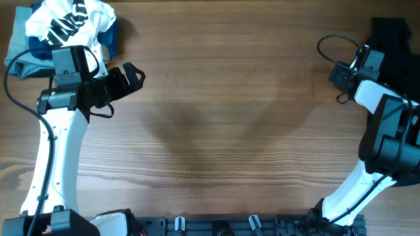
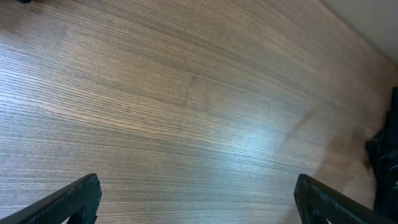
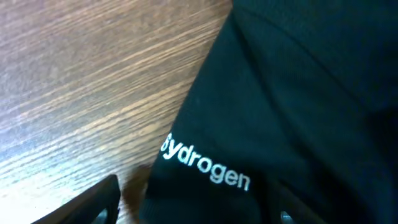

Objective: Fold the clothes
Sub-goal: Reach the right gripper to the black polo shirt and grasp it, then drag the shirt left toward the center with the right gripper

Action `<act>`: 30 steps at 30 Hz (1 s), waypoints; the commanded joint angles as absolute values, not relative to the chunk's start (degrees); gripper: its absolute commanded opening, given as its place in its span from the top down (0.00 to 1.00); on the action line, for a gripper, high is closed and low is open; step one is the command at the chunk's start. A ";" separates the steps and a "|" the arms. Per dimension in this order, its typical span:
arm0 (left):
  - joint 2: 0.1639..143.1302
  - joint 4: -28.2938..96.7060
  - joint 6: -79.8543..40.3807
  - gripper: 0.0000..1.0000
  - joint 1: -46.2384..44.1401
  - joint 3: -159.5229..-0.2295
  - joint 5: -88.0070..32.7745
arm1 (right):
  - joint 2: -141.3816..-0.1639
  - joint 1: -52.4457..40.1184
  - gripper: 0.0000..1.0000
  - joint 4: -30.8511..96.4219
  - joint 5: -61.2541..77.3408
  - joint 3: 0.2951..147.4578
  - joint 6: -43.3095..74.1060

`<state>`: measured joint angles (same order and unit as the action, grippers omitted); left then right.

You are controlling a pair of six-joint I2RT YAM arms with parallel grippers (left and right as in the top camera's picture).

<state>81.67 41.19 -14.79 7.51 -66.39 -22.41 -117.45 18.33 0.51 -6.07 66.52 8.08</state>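
— At the far right corner of the tabletop [image 1: 216, 124], is that dark heap the shirt [image 1: 394, 29]?
— Yes, black and soft, lying right up at the edge. From the right wrist its white lettering [image 3: 205, 169] shows close up, near the border where cloth meets bare wood.
— And the right fingers [image 3: 93, 204]?
— Spread wide, low over that border, with the lettering between them. One sits over the wood, the other is a faint shape over the cloth. They grip nothing; whether they touch the fabric I cannot tell.
— What about the other side?
— The left fingers [image 2: 68, 202] are parted too and empty, with only wood grain beneath them. They point toward the middle of the tabletop, well apart from the shirt.
— Anything near that arm?
— A pile in the far left corner: a white garment [image 1: 69, 18] with black lettering on top of blue garments [image 1: 36, 52], just behind the left arm [image 1: 56, 141].
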 commanded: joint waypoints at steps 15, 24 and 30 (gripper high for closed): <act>81.87 40.71 -15.86 0.00 7.29 -67.46 -22.74 | -119.15 15.11 0.96 2.81 8.54 67.75 10.48; 81.87 37.78 -15.86 0.00 7.29 -67.46 -21.58 | -119.15 -12.97 0.96 15.27 9.30 80.84 10.22; 81.87 37.80 -15.86 0.00 7.29 -67.46 -21.06 | -119.17 -28.77 0.96 25.17 7.53 94.26 1.06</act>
